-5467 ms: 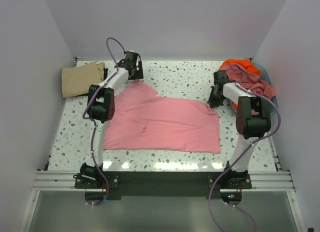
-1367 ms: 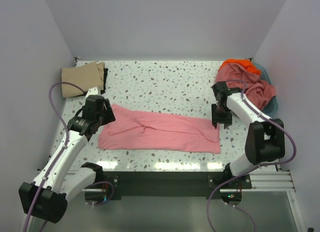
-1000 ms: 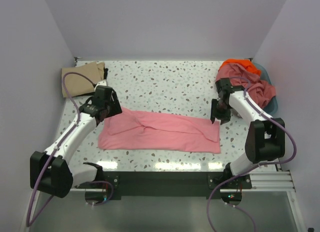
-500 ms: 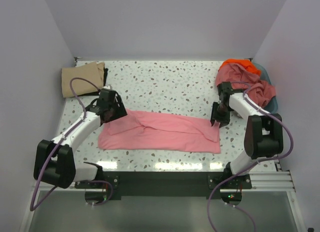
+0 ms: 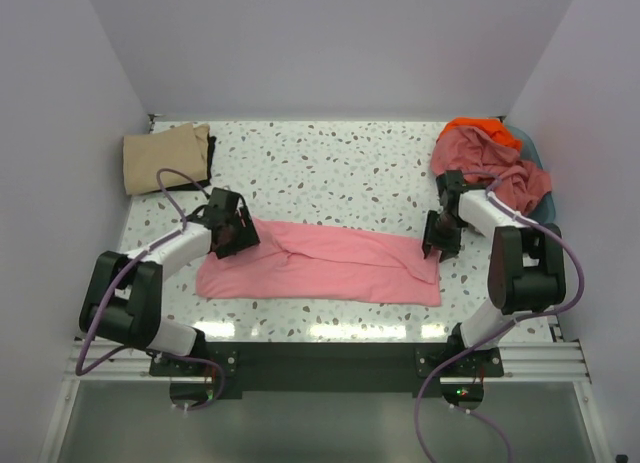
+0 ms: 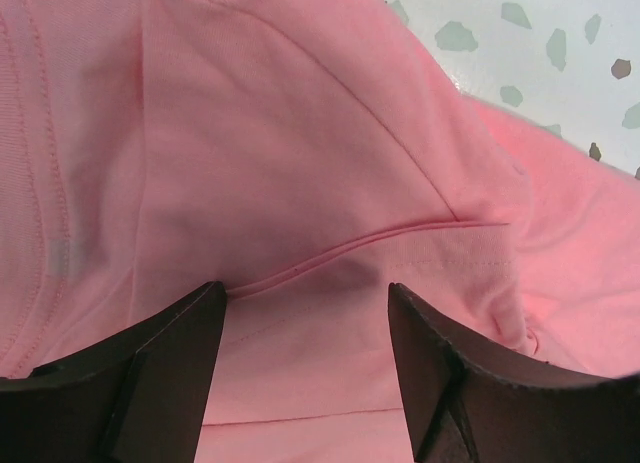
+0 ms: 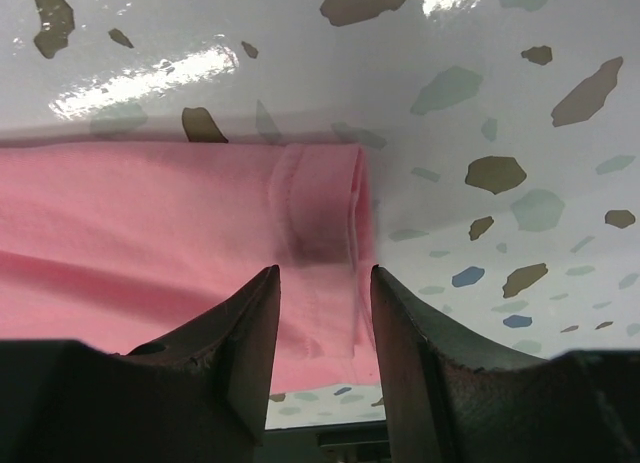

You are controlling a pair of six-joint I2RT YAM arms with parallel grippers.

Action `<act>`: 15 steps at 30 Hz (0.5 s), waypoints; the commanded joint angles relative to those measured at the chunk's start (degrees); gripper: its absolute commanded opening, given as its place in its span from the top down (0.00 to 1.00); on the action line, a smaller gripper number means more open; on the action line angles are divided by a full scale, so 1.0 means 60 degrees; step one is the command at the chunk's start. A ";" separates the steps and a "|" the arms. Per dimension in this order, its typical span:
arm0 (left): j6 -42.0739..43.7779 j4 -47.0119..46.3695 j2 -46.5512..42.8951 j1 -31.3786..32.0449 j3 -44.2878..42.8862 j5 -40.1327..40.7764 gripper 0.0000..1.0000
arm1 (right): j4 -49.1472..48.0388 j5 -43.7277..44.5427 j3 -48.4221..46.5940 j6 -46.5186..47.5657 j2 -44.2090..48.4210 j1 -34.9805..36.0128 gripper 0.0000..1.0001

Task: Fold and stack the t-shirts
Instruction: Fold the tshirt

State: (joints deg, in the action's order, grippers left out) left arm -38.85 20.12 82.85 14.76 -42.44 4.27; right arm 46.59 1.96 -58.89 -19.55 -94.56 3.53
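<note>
The left arm (image 5: 172,249) stretches low, elbow folded back near its base. Its left gripper (image 5: 233,235) points down with fingers (image 6: 160,368) spread wide. The right arm (image 5: 482,209) arches forward and bends inward, the right gripper (image 5: 436,243) tipped down, fingers (image 7: 240,343) parted by a narrower gap.

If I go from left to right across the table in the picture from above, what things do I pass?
Folded tan shirt → left gripper → flat pink shirt → right gripper → heap of pink and orange shirts.
</note>
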 commanded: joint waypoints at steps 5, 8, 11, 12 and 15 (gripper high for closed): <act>0.0088 -0.0467 0.0181 -0.0014 -0.0149 0.0050 0.29 | -0.0484 -0.0062 0.0148 -0.0155 -0.0279 -0.0309 0.55; 0.0118 -0.0453 0.0283 -0.0014 -0.0208 0.0035 0.29 | -0.0703 -0.0019 0.0235 -0.0169 -0.0309 -0.0368 0.58; 0.0161 -0.0497 0.0415 -0.0014 -0.0208 0.0020 0.29 | -0.0879 -0.0004 0.0279 -0.0184 -0.0338 -0.0427 0.60; 0.0176 -0.0555 0.0517 -0.0014 -0.0179 0.0020 0.29 | -0.0967 0.0025 0.0294 -0.0169 -0.0352 -0.0413 0.62; 0.0176 -0.0570 0.0650 -0.0015 -0.0120 0.0064 0.29 | -0.0997 0.0069 0.0221 -0.0184 -0.0323 -0.0456 0.68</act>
State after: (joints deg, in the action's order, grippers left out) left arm -38.35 18.24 84.79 14.76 -42.89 4.38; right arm 42.70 1.93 -57.49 -19.97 -96.42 1.43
